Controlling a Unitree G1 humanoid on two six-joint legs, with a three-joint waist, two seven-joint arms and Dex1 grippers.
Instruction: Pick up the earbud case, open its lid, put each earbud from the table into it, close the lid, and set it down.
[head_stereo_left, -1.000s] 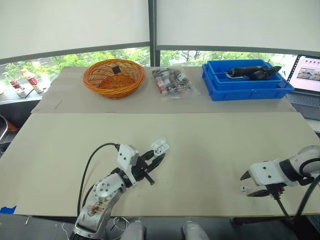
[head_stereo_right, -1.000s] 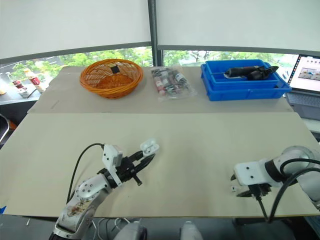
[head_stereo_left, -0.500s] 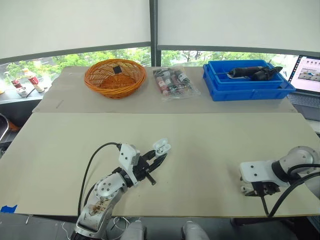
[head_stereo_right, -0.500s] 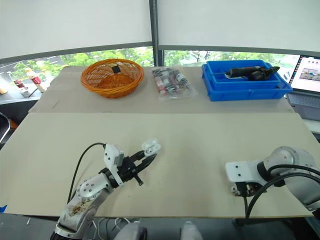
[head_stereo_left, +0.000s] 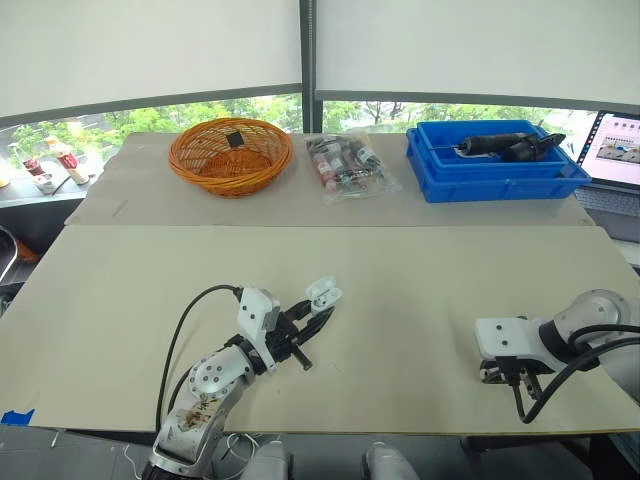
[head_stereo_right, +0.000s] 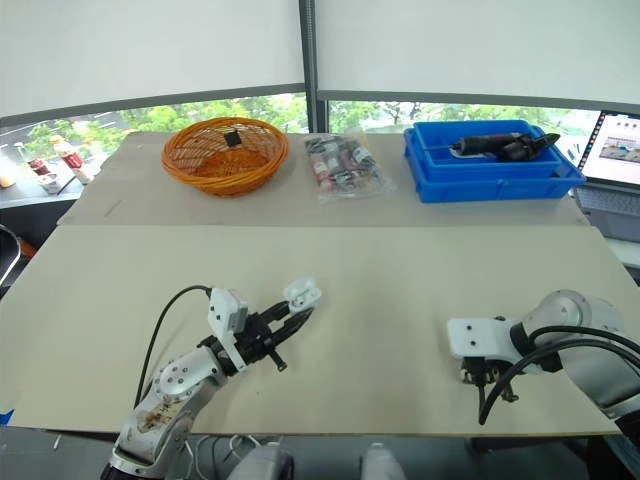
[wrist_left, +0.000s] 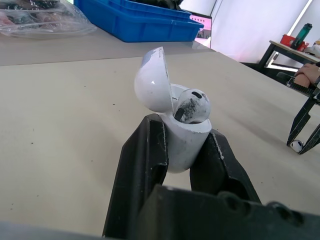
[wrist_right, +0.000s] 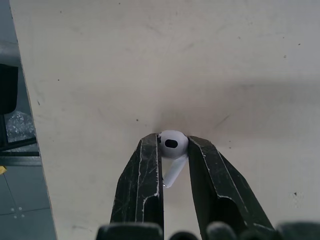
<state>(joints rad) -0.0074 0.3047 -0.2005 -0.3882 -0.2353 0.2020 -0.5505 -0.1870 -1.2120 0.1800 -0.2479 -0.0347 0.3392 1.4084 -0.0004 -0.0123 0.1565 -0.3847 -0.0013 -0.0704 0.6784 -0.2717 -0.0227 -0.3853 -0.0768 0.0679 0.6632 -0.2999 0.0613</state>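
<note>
the earbud case (wrist_left: 176, 142) is sitting upright between the two black fingers of the left gripper (wrist_left: 181, 145), which are closing on its lower body from both sides, so the claw is parted only by the case's width and is gripping it firmly. the lid (wrist_left: 151, 80) is standing open, tilting back on its hinge. one earbud (wrist_left: 192, 104) is resting in the case's mouth, its rounded head poking above the rim. the case is being held well above the table (head_stereo_left: 400, 270), in the near left-of-centre part of the front board.

over by the table's near right edge, the right gripper (wrist_right: 173, 140) is pointing down at the surface, its fingers nearly together and pinching the head of the other earbud (wrist_right: 172, 145), with the stem angling down between them. whether that earbud is touching the board or is just off it cannot be told. the two grippers are well apart.

along the far side of the table an orange wicker basket (head_stereo_left: 228, 158) is sitting at the left, a clear plastic bag (head_stereo_left: 346, 166) of small packets just beside it in the middle, and a blue bin (head_stereo_left: 492, 170) holding a dark tool (head_stereo_left: 505, 146) at the right. a laptop screen (head_stereo_left: 618, 145) is glowing at the far right edge.
</note>
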